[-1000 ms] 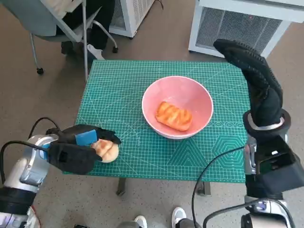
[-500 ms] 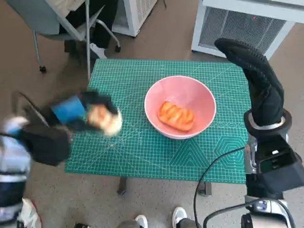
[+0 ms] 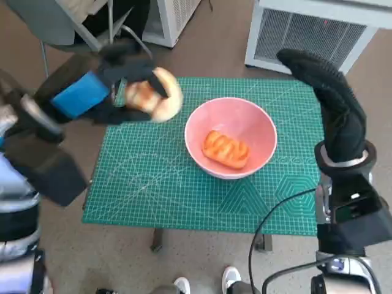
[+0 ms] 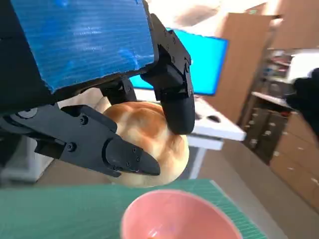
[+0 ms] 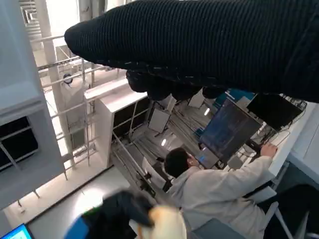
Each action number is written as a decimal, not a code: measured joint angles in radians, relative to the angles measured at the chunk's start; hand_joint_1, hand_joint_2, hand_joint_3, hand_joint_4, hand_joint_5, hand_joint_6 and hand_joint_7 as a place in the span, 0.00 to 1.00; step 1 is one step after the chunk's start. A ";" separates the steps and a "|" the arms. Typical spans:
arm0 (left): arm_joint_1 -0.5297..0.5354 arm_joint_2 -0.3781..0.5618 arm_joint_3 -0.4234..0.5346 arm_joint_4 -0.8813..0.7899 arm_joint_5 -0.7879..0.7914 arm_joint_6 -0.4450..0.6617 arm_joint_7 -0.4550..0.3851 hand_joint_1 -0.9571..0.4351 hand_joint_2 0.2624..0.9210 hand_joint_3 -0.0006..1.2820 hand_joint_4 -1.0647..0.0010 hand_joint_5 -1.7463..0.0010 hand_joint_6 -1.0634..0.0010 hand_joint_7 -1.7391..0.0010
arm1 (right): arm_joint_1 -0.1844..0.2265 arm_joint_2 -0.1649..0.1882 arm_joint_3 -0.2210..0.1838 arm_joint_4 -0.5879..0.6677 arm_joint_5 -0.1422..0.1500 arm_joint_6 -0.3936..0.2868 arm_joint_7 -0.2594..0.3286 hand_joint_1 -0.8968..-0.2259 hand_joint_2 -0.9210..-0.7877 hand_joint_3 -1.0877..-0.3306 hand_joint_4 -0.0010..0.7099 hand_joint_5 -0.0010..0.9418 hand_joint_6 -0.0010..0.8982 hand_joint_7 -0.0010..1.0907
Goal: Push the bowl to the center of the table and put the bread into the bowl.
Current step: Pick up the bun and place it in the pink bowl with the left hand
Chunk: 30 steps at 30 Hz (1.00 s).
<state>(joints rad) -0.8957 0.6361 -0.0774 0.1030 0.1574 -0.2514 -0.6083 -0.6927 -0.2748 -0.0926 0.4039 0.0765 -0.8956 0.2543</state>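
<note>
Bread roll (image 3: pixel 160 98) in the left hand (image 3: pixel 104 92), gripped between the black fingers (image 4: pixel 119 152) and lifted clear of the green cutting mat (image 3: pixel 147 177), just beside the far-left rim of the pink bowl (image 3: pixel 257 131). The left wrist view shows fingers clamped over and under the roll, with the bowl's rim below it.

Step in hand, as judged: carry the roll over the bowl and let it go. To do it well, bring the roll over the bowl's middle, lower until it is inside the rim, then spread the fingers; a drop from the present height near the rim could bounce it out onto the mat. One glazed, striped bread piece (image 3: pixel 225 149) already lies in the bowl, so aim for the bare side of the bowl's floor.

Roll: round, pale at the sides, golden-brown on top, smooth crust, looks soft; the grip should not tighten.

Bowl sits about mid-mat, slightly right of centre, so pushing appears done.

Right hand (image 3: pixel 331 107), gloved, is raised at the table's right edge, fingers extended, holding nothing.
</note>
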 measured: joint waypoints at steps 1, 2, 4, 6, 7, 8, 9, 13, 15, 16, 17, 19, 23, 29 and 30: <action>-0.020 -0.013 -0.010 0.019 0.001 -0.007 -0.001 0.69 1.00 0.06 0.43 0.32 0.36 0.32 | -0.001 0.000 0.000 0.001 0.000 0.000 0.000 0.47 0.00 0.43 0.41 0.00 0.01 0.60; -0.047 -0.030 -0.024 0.049 0.003 -0.020 -0.001 0.69 1.00 0.06 0.42 0.33 0.36 0.32 | -0.001 0.000 0.000 0.002 0.000 -0.001 0.000 0.47 0.00 0.43 0.41 0.00 0.01 0.60; -0.092 -0.062 -0.048 0.102 0.004 -0.040 -0.004 0.69 0.99 0.05 0.39 0.35 0.37 0.31 | -0.002 0.000 0.000 0.004 -0.001 -0.002 0.000 0.47 0.00 0.43 0.41 0.00 0.01 0.60; -0.132 -0.094 -0.071 0.154 0.006 -0.054 -0.006 0.69 0.99 0.05 0.37 0.36 0.37 0.30 | -0.002 0.001 0.000 0.005 -0.001 -0.002 0.000 0.47 0.00 0.43 0.41 0.00 0.01 0.60; -0.150 -0.110 -0.085 0.180 0.012 -0.055 -0.005 0.69 0.99 0.05 0.37 0.37 0.38 0.30 | -0.003 0.001 -0.001 0.005 -0.001 -0.002 0.000 0.47 0.00 0.43 0.41 0.00 0.01 0.60; -0.168 -0.128 -0.099 0.206 0.026 -0.058 -0.003 0.69 0.99 0.05 0.37 0.37 0.38 0.30 | -0.003 0.001 -0.001 0.005 -0.002 -0.002 0.000 0.48 0.00 0.43 0.41 0.00 0.01 0.60; -0.182 -0.143 -0.113 0.232 0.040 -0.059 0.000 0.69 0.99 0.05 0.36 0.37 0.38 0.30 | -0.003 0.001 -0.001 0.005 -0.002 -0.002 0.000 0.48 0.00 0.43 0.41 0.00 0.01 0.60; -0.230 -0.209 -0.174 0.358 0.106 -0.084 0.035 0.69 1.00 0.05 0.36 0.37 0.40 0.29 | -0.003 0.002 0.000 0.003 -0.003 -0.002 -0.002 0.48 0.00 0.43 0.41 0.00 0.01 0.60; -0.246 -0.237 -0.205 0.427 0.144 -0.092 0.055 0.69 1.00 0.06 0.36 0.36 0.41 0.29 | -0.003 0.002 0.000 0.001 -0.004 -0.002 -0.002 0.48 0.00 0.43 0.41 0.00 0.01 0.59; -0.255 -0.252 -0.221 0.467 0.164 -0.095 0.067 0.69 1.00 0.06 0.36 0.36 0.41 0.29 | -0.003 0.002 -0.001 0.001 -0.004 -0.002 -0.003 0.48 0.00 0.43 0.41 0.00 0.01 0.59; -0.263 -0.265 -0.235 0.506 0.185 -0.098 0.078 0.69 1.00 0.06 0.36 0.36 0.42 0.29 | -0.002 0.002 -0.001 0.000 -0.004 -0.002 -0.003 0.48 0.00 0.43 0.41 0.00 0.01 0.59; -0.273 -0.292 -0.258 0.575 0.213 -0.100 0.095 0.69 1.00 0.08 0.40 0.33 0.44 0.27 | -0.001 0.001 -0.002 -0.001 -0.004 -0.002 -0.003 0.48 0.00 0.43 0.41 0.00 0.01 0.59; -0.296 -0.349 -0.299 0.714 0.256 -0.090 0.107 0.68 0.97 0.16 0.52 0.33 0.59 0.28 | 0.002 -0.001 -0.005 -0.004 -0.004 -0.002 -0.003 0.47 0.00 0.43 0.41 0.00 0.01 0.59; -0.303 -0.412 -0.340 0.849 0.297 -0.046 0.110 0.60 0.94 0.09 0.66 0.92 0.67 0.77 | 0.004 -0.003 -0.008 -0.014 -0.006 -0.001 -0.005 0.48 0.00 0.43 0.41 0.00 0.01 0.59; -0.303 -0.419 -0.345 0.866 0.304 -0.039 0.110 0.60 0.94 0.08 0.67 0.94 0.68 0.78 | 0.005 -0.003 -0.008 -0.016 -0.006 -0.001 -0.005 0.48 0.00 0.43 0.41 0.00 0.01 0.59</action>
<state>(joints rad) -1.1985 0.2175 -0.4224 0.9692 0.4613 -0.2905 -0.4983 -0.6882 -0.2777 -0.1008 0.3880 0.0706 -0.8965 0.2488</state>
